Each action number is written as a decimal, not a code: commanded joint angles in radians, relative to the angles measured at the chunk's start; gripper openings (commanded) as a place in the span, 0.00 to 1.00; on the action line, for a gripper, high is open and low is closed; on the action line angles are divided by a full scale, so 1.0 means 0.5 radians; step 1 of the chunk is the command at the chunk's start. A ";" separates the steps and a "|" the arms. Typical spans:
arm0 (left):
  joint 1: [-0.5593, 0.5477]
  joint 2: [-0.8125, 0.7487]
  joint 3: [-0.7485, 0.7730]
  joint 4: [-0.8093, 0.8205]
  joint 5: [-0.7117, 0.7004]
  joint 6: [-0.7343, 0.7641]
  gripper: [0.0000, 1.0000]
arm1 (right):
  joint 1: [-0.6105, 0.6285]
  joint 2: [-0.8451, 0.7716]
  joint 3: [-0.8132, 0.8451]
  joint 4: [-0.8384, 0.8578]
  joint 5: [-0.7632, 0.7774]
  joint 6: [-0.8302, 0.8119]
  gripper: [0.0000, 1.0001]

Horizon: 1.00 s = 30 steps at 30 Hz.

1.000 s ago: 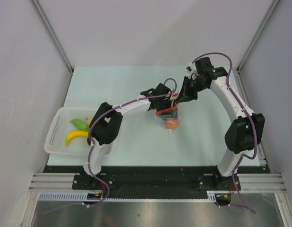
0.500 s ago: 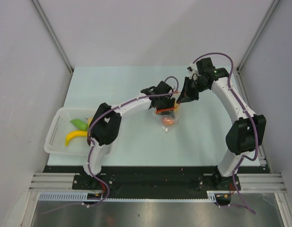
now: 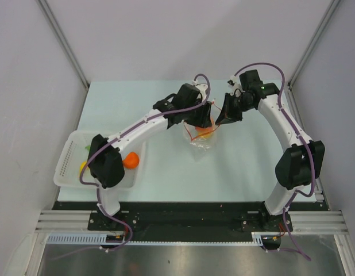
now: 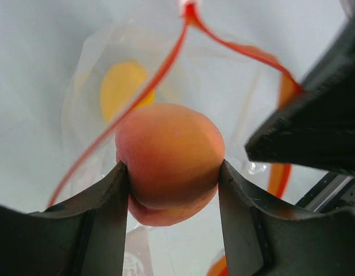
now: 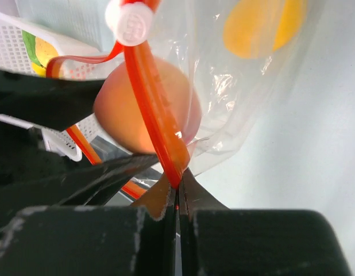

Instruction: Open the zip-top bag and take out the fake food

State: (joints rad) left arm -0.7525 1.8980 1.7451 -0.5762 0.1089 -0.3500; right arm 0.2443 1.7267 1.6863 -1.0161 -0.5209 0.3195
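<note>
The clear zip-top bag (image 3: 200, 141) hangs open near the table's middle, its red-orange zip strip (image 5: 149, 86) with a white slider (image 5: 131, 22). My right gripper (image 5: 178, 183) is shut on the strip's edge and holds the bag up; it also shows in the top view (image 3: 224, 118). My left gripper (image 4: 173, 168) is shut on a peach-coloured fruit (image 4: 169, 152) at the bag's mouth, seen from above (image 3: 200, 123). A yellow fruit (image 4: 124, 86) lies inside the bag and also shows in the right wrist view (image 5: 263, 23).
A white mesh basket (image 3: 67, 158) stands at the table's left edge. It holds an orange fruit (image 3: 130, 160), a yellow banana (image 3: 84, 167) and a green piece (image 3: 88, 148). The left arm's elbow (image 3: 105, 164) hangs over it.
My left gripper has lifted toward the back with the peach fruit. The left elbow swung left, uncovering an orange fruit in the basket. The right gripper has kept its hold.
</note>
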 commanded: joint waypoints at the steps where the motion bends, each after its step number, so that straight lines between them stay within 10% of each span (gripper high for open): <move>1: -0.005 -0.289 -0.204 0.311 0.128 0.151 0.00 | -0.013 -0.030 0.131 0.041 0.005 -0.035 0.00; 16: 0.038 -0.789 -0.416 0.818 0.745 -0.011 0.00 | -0.035 0.044 0.143 0.023 0.094 -0.117 0.00; 20: 0.075 -0.933 -0.346 0.568 0.470 -0.043 0.00 | -0.004 0.084 0.195 0.001 0.097 -0.130 0.00; 24: 0.204 -1.123 -0.391 0.141 -0.433 -0.113 0.00 | 0.033 0.114 0.238 -0.005 0.091 -0.130 0.00; 30: 0.936 -1.360 -0.777 -0.498 -0.899 -0.420 0.00 | 0.070 0.161 0.226 -0.002 0.069 -0.136 0.00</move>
State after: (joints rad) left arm -0.4931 1.2663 1.4643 -0.5587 -0.1120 -0.4469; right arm 0.2684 1.7874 1.7622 -1.0191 -0.4793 0.2684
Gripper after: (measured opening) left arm 0.583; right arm 0.009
